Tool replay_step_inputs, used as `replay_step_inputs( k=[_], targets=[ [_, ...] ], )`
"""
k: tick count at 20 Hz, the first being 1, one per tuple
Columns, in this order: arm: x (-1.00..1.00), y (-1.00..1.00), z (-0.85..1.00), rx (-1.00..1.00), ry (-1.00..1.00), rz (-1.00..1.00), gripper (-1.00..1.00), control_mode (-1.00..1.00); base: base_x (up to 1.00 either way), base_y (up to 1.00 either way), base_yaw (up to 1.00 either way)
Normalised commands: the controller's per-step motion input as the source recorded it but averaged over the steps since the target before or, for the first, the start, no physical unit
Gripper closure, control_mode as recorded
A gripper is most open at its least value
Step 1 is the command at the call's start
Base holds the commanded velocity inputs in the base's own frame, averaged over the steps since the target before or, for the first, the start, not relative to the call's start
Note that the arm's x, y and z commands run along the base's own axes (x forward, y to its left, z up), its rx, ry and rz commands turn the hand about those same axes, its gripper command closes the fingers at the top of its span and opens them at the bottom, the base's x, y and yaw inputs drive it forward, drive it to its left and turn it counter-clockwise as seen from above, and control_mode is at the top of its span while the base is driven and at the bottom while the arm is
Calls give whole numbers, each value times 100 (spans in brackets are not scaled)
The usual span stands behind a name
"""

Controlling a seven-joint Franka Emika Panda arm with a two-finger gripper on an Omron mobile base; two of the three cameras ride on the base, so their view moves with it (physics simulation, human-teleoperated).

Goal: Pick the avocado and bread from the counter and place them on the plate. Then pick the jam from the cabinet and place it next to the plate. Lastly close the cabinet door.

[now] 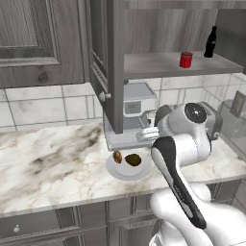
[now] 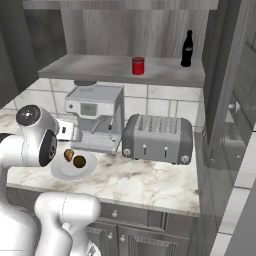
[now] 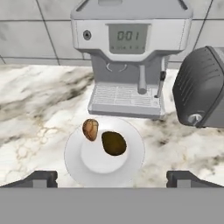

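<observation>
Fingers, hand view: two small dark tips (image 3: 112,178) spread wide and holding nothing, poised above the near rim of the round pale grey-white plate (image 3: 78,164).
Plate load, hand view: dark olive-brown oval avocado (image 3: 113,143) and, just left of it, the small reddish-brown speckled bread (image 3: 90,129), both already on the plate.
Left base view: bright red cylindrical jam jar (image 1: 186,59) stands upright on the grey shelf of the dark wood-grain cabinet (image 1: 163,64), high above and to the right of the plate (image 1: 115,171); a tall black bottle (image 1: 210,43) stands further right, apart from it.
Right base view: jam (image 2: 138,65) sits near the shelf's front edge, above and far beyond the white marble surface (image 2: 145,182), over the left end of the grey toaster.
Judgement: the jam lies up and away from the fingers, so the next reach must rise to shelf height and approach the jar from the front.
</observation>
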Motion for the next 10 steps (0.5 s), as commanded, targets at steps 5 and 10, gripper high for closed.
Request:
replay_step_inputs(
  k=[5,10],
  targets=[
    [-48,-43,83,17,-21,-5,-100,-100,0,0,0],
    [-42,-35,75,14,-19,-5,-100,-100,0,0,0]
  ],
)
